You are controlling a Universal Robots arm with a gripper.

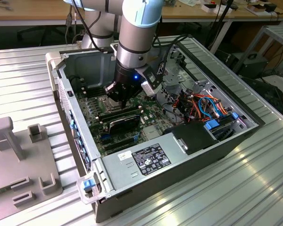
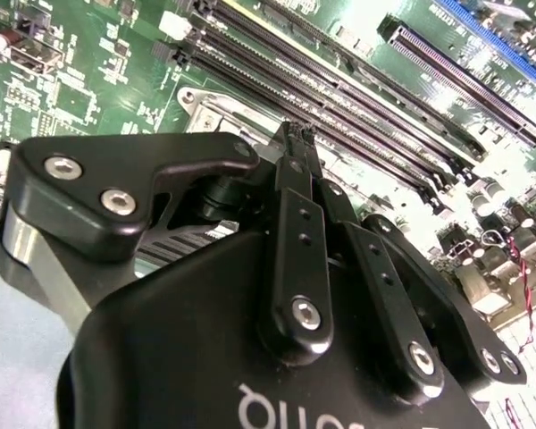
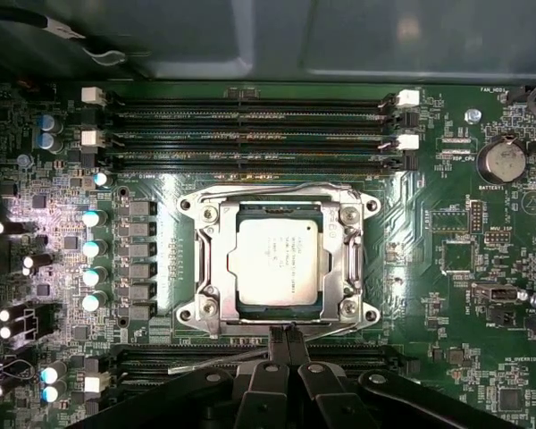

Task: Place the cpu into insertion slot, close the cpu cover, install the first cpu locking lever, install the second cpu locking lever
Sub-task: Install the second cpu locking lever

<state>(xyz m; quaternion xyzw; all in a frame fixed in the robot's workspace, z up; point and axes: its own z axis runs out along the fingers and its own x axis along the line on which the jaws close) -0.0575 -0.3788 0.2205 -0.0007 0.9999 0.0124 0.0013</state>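
Cpu (image 3: 278, 262): seated flat in insertion slot (image 3: 232, 308) on the motherboard (image 3: 447, 268), cpu cover (image 3: 350, 259) down around it. Gripper (image 3: 283, 334): fingers pressed together, holding nothing, tips just beside the socket's edge. In the exterior view the gripper (image 1: 121, 102) hides most of the socket; levers hard to make out

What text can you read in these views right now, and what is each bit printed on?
No text reads reliably.
cpu: fine print on its metal top, too small to read.
green circuit board: white labels, too small to read.
power supply sticker: print and symbols, too small to read.
gripper: white lettering on its body, cut off at the picture's edge.
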